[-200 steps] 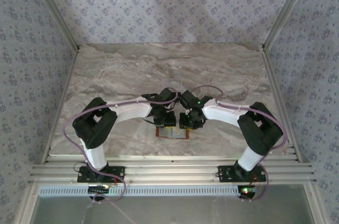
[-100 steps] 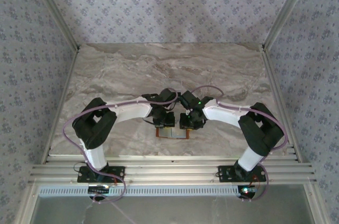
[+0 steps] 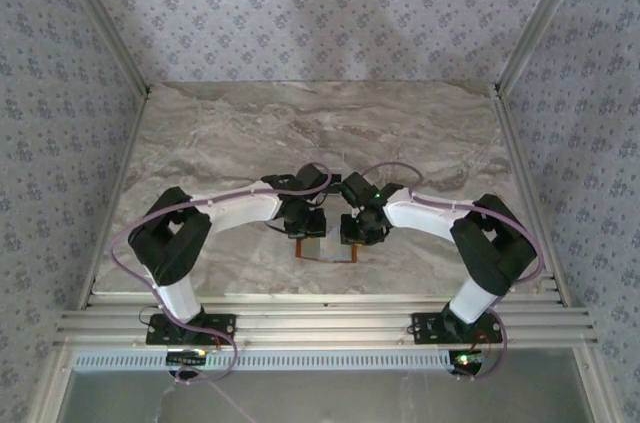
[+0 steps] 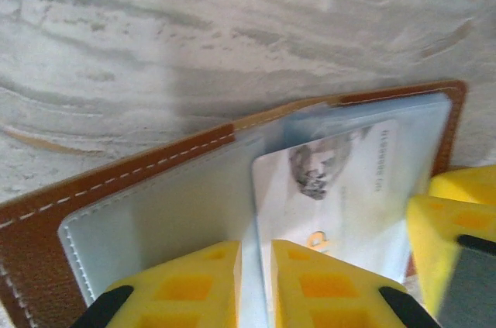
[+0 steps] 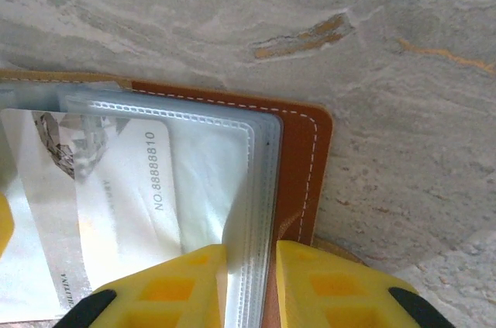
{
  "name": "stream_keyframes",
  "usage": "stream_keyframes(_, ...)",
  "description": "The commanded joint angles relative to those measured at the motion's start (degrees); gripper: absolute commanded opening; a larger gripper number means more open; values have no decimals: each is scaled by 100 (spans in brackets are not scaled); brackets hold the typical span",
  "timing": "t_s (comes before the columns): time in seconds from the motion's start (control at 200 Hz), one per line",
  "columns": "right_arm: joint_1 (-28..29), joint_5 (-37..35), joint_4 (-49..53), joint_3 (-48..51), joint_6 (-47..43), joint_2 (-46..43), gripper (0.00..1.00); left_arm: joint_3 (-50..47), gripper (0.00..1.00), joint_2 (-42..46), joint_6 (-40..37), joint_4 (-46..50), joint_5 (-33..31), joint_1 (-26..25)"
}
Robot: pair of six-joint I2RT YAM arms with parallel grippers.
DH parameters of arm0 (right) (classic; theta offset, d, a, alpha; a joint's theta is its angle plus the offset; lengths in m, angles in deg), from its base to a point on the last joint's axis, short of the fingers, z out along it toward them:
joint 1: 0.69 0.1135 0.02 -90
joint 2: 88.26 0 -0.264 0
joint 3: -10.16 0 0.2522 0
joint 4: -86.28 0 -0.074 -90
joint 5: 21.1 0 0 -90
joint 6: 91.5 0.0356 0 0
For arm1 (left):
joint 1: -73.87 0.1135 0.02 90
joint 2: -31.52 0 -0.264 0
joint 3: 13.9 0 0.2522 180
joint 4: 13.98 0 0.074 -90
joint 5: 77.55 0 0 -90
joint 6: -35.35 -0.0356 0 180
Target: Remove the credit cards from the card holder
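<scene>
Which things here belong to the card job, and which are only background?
Job: card holder, open; card inside it; left hand and right hand, both at the holder.
Not job: marble table; wallpapered walls.

Leather card holder (image 4: 116, 177), glossy plastic sleeves (image 5: 209, 173)

Orange-brown leather card holder (image 3: 328, 255) mostly hidden under left hand (image 3: 311, 238) and right hand (image 3: 353, 240) at top-view centre, pale plastic card (image 4: 333, 188) bottom covered by yellow fingers (image 4: 325, 289), small print blurred.
</scene>
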Motion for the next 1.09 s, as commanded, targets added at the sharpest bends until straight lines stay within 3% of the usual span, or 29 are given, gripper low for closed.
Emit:
stream_keyframes(0.0, 9, -77, 188, 114, -6, -15, 25, -207, 19, 362, 240, -474, 375, 87)
stream_keyframes(0.155, 11, -51, 195, 96, -6, 2, 24, -583, 20, 379, 588, -1249, 902, 231)
stream_keyframes(0.565, 11, -51, 283, 58, -40, 5, 24, -1552, 22, 376, 1018, -2685, 1314, 478)
stream_keyframes(1.089, 8, -33, 237, 71, -19, 43, 24, -1791, 19, 243, 993, -3019, 1480, 515)
